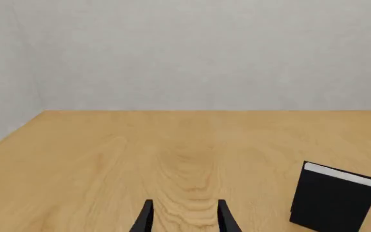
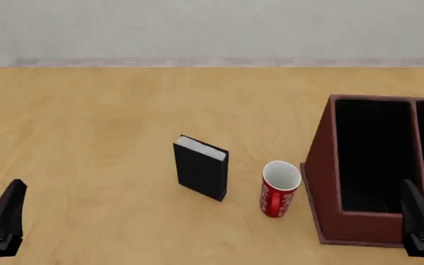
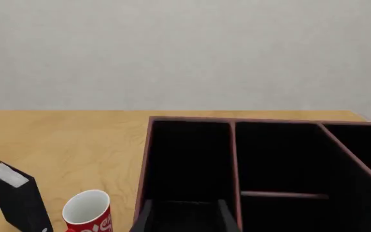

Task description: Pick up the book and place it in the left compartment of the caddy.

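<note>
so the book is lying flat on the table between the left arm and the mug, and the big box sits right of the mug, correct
Not quite: the book stands upright on its edge rather than lying flat, as the front view shows. The rest holds: it is between the left gripper and the mug, with the box right of the mug.

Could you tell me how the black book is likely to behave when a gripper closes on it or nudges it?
The book stands upright on a narrow edge, so a sideways nudge would probably tip it flat. Its hard black cover looks rigid, so it should hold shape when pinched across the covers. The cover appears smooth, so it might slip in a light grasp.
</note>
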Controlling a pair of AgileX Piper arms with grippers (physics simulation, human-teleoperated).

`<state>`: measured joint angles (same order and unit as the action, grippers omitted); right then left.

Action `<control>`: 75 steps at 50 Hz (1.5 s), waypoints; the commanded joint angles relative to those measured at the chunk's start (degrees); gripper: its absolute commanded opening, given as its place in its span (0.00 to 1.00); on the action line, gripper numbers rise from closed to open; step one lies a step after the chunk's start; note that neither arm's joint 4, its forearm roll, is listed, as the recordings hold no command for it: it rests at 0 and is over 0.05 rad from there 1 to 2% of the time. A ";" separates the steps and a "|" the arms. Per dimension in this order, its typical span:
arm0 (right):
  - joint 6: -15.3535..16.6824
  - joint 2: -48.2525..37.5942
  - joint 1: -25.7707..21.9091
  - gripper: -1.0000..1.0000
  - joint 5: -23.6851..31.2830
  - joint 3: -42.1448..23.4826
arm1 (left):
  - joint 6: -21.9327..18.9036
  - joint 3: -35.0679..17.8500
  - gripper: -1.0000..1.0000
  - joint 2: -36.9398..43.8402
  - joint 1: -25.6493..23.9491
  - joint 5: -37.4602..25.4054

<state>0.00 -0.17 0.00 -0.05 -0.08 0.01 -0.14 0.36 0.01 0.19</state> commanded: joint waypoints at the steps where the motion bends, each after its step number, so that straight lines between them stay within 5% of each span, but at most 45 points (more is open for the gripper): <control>1: 0.01 -0.28 0.00 1.00 -0.06 -0.18 | 0.00 -0.06 1.00 0.09 -0.01 -0.02; 19: 1.06 -0.30 -0.11 1.00 0.01 -0.28 | 0.01 -0.29 1.00 0.14 -0.01 -0.25; 25: -2.69 -0.78 -0.12 1.00 1.70 -1.97 | -0.29 -0.33 1.00 -0.14 -0.03 -0.20; 29: -1.89 -1.49 -1.22 1.00 3.86 -5.26 | -0.08 -0.25 1.00 0.05 -0.01 -0.20; 34: -5.53 -9.08 -4.81 1.00 1.65 -8.64 | -0.10 -0.24 1.00 -0.01 -0.01 -0.23; 39: -2.86 -16.70 -9.25 1.00 0.73 -13.71 | -0.09 -0.15 1.00 0.00 -0.01 -0.15; 46: -3.25 -23.82 -13.96 1.00 1.19 -17.85 | -0.22 -0.21 1.00 -0.08 -0.03 -0.14; 60: 1.64 -33.63 -23.02 1.00 10.00 -31.97 | -0.30 -0.18 1.00 -0.01 -0.02 0.04; 65: -0.77 -36.45 -28.25 1.00 11.05 -35.18 | -0.25 -0.10 1.00 0.13 -0.01 0.21; 75: 3.89 -45.12 -32.59 1.00 19.23 -48.11 | -0.29 -0.10 1.00 -0.04 -0.01 0.10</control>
<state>1.44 -37.85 -27.39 12.87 -37.74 -0.23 -0.26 0.41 0.00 0.27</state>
